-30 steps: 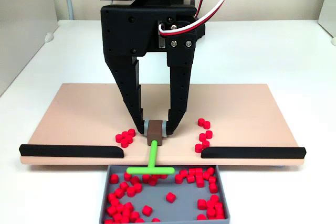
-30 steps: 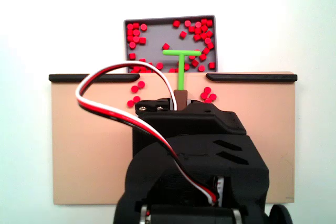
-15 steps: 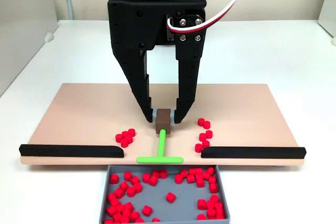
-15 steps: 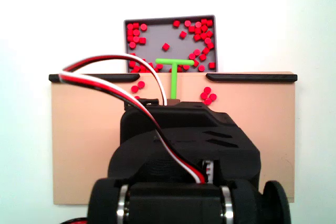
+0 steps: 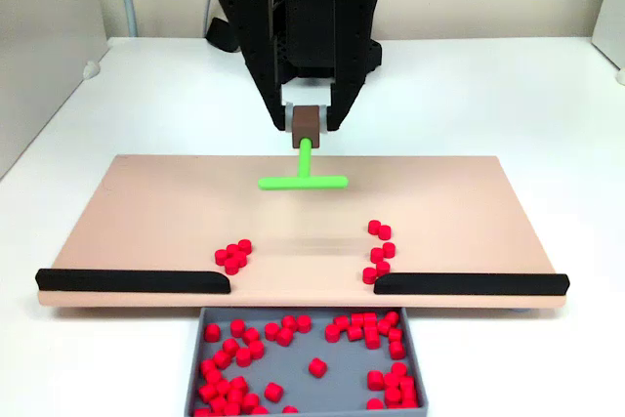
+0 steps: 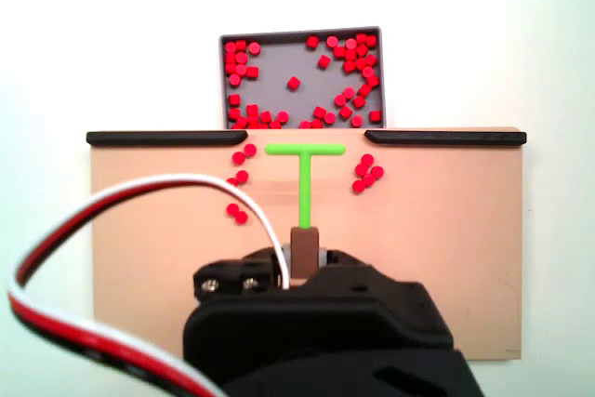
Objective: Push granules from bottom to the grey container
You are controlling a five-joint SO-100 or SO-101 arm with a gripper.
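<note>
While the gripper [image 5: 311, 128] clamps the green T-shaped pusher [image 5: 304, 179] by its brown handle above the peach board [image 5: 156, 212], red granules [image 5: 232, 256] flank the gap before the grey container [image 5: 195, 363].

Black arm raised, pincer [image 5: 309, 126] pointing down, jaws closed on a small brown block

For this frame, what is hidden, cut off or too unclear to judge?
- Grey container: near end cut by the bottom edge in a fixed view.
- Peach board: near middle hidden by the arm in a fixed view.
- Gripper: grip on the green pusher's brown block hidden by the fingers.
</note>
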